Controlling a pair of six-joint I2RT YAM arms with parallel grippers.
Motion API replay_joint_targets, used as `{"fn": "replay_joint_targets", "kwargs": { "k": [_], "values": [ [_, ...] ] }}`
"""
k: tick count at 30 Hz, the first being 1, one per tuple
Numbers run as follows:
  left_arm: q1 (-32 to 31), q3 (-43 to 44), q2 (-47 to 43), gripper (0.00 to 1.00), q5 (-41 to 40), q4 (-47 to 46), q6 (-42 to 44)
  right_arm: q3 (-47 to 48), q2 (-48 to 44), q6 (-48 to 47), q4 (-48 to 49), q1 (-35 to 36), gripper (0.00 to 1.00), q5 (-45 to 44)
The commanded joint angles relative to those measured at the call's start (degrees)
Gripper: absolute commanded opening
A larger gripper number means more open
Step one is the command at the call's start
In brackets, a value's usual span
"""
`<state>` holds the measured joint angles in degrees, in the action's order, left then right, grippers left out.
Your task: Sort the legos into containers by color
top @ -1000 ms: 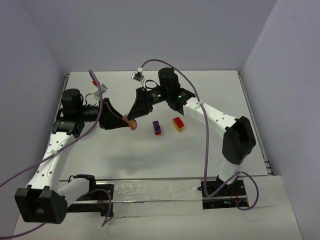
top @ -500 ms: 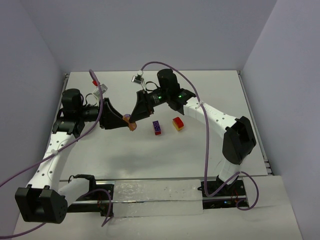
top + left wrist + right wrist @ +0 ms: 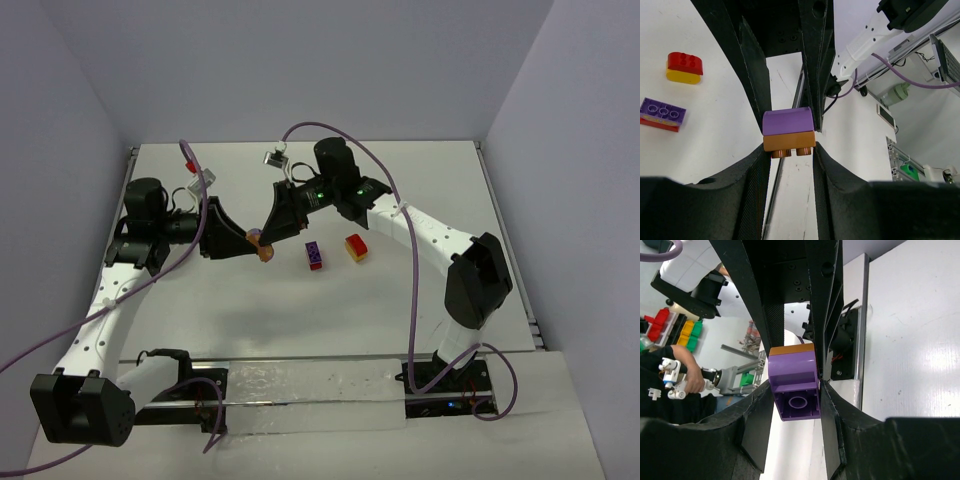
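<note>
A purple brick [image 3: 795, 385] stuck to an orange brick [image 3: 789, 142] hangs above the table, left of centre [image 3: 262, 245]. My left gripper [image 3: 789, 150] is shut on the orange brick. From the other side my right gripper [image 3: 795, 390] is shut on the purple brick, and its black fingers [image 3: 815, 65] fill the top of the left wrist view. On the table lie a purple-on-red brick [image 3: 314, 256] [image 3: 662, 114] and a red-and-yellow brick [image 3: 355, 247] [image 3: 685, 67], both right of the grippers. Containers are in view in the background of the right wrist view.
The white table [image 3: 400, 300] is walled at the back and on both sides. A metal rail [image 3: 310, 385] runs along the near edge between the arm bases. Purple cables [image 3: 415, 300] loop off both arms.
The right wrist has dropped slightly and the joined bricks have stayed in about the same place. Both grippers keep their hold.
</note>
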<state>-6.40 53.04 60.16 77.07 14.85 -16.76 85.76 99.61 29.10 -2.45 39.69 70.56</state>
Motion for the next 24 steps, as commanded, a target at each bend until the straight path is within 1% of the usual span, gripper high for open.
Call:
{"fn": "replay_joint_targets", "kwargs": {
  "k": [1, 5, 12, 15, 18, 20, 21, 22, 24],
  "values": [
    [-0.07, 1.25, -0.57, 0.00, 2.23, 2.65, 5.45, 2.22, -1.07, -1.29, -2.98, -2.14, 0.00, -0.24],
    [0.37, 1.41, -0.76, 0.00, 2.02, 5.24, 7.67, 1.93, -1.56, -3.04, -5.15, -3.02, 0.00, -0.24],
    [0.97, 3.30, -0.48, 0.00, 1.30, 13.77, 15.63, 1.08, -2.51, -5.40, -7.52, -5.11, 0.00, -0.10],
    [1.12, 3.64, -0.57, 0.00, 0.74, 15.08, 16.15, 1.24, -2.67, -6.13, -8.65, -6.00, 0.00, -0.41],
    [1.80, 5.58, 0.01, 0.00, -1.04, 19.24, 21.74, 1.46, -2.85, -7.83, -10.14, -6.41, 0.00, -1.30],
    [3.79, 9.18, 1.24, 0.00, -4.05, 27.80, 29.89, 1.57, -2.93, -8.82, -11.20, -6.70, 0.00, -2.35],
    [5.69, 11.37, 1.65, 0.00, -6.74, 32.75, 33.90, 1.84, -2.88, -9.84, -12.34, -6.73, 0.00, -3.57],
    [6.48, 13.00, 1.97, 0.00, -7.88, 34.70, 35.47, 2.18, -2.79, -10.29, -12.84, -6.73, 0.00, -4.10],
    [13.13, 15.47, 2.53, 0.00, -11.34, 41.96, 42.35, 3.50, -2.33, -11.87, -16.29, -6.65, 0.00, -7.57]
  ]
}}
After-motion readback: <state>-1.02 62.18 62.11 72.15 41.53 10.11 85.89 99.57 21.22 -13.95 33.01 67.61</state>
